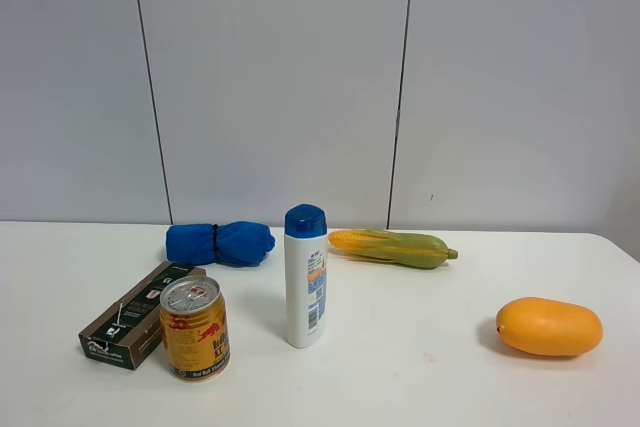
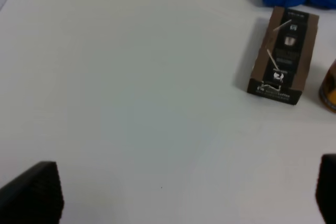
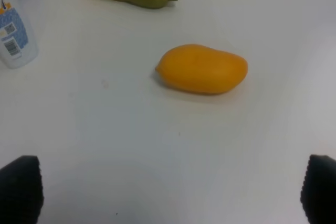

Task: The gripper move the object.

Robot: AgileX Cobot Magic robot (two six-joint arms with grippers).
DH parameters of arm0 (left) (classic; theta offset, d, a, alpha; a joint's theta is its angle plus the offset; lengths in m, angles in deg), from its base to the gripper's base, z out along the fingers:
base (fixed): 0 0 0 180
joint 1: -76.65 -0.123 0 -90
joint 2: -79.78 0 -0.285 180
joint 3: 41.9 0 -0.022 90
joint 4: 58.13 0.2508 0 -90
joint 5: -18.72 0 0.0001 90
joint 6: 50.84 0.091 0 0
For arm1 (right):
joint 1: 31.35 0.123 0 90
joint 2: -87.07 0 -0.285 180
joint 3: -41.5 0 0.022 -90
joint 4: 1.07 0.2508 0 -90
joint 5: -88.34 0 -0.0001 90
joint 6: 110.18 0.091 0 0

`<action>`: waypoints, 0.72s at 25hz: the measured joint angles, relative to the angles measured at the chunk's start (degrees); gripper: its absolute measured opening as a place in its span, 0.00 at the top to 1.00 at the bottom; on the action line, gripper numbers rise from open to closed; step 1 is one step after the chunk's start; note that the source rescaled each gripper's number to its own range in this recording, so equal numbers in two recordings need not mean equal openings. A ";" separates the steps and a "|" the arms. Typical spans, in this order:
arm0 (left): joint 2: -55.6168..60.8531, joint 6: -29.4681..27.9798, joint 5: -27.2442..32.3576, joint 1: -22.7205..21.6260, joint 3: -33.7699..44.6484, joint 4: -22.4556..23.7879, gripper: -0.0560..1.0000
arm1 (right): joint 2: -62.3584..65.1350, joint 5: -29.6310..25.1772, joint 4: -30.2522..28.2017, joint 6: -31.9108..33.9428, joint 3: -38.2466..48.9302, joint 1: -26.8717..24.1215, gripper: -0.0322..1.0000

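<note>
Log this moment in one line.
left gripper open, empty | right gripper open, empty | can upright, untouched beside box

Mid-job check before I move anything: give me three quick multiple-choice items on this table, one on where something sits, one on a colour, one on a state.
1. What lies right beside the can, on its left in the exterior high view?
A. mango
B. dark box
C. corn cob

2. What colour is the shampoo bottle's cap?
A. red
B. green
C. blue

3. How is the left tool set?
A. open, holding nothing
B. shut on the can
C. shut on the box

Answers:
1 B, the dark box lies against the can's left side.
2 C, the cap on the white bottle is blue.
3 A, its fingertips stand wide apart over bare table.
</note>
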 joint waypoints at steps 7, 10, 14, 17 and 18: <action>0.00 0.00 0.00 0.00 0.00 0.00 0.00 | 0.00 0.00 -0.18 0.41 0.00 0.00 0.00; 0.00 0.00 0.00 0.00 0.00 0.00 0.00 | 0.00 0.00 -0.18 0.41 0.00 0.00 0.00; 0.00 0.00 0.00 0.00 0.00 0.00 0.00 | 0.00 0.00 -0.23 0.41 0.00 0.00 0.00; 0.00 0.00 0.00 0.00 0.00 0.00 0.00 | 0.00 0.00 -0.23 0.41 0.00 0.00 0.00; 0.00 0.00 0.00 0.00 0.00 0.00 0.00 | 0.00 0.00 -0.23 0.41 0.00 0.00 0.00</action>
